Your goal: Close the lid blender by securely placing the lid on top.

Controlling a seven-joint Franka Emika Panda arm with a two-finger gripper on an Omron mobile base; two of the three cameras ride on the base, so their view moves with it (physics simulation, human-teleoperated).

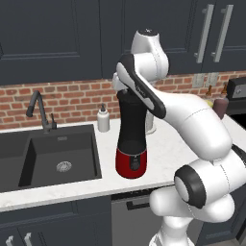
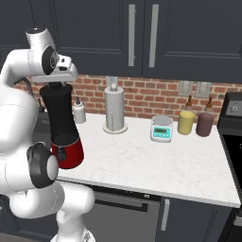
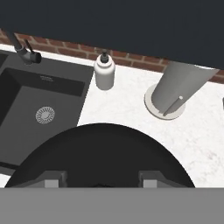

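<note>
End effector [image 3: 99, 183] clamped on the lid [image 3: 100, 153] (black disc), directly above the blender [image 1: 131, 139].

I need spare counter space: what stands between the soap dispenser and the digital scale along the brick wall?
In the right base view, only the paper towel holder stands between the soap dispenser and the digital scale.

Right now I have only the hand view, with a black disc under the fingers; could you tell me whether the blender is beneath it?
Observer: Yes. In the left base view, the blender stands upright on the counter, with the arm ending at its top.
Operator: Thank you. Where does its base sit?
Observer: The red base stands near the counter's front edge, just right of the sink.
</note>
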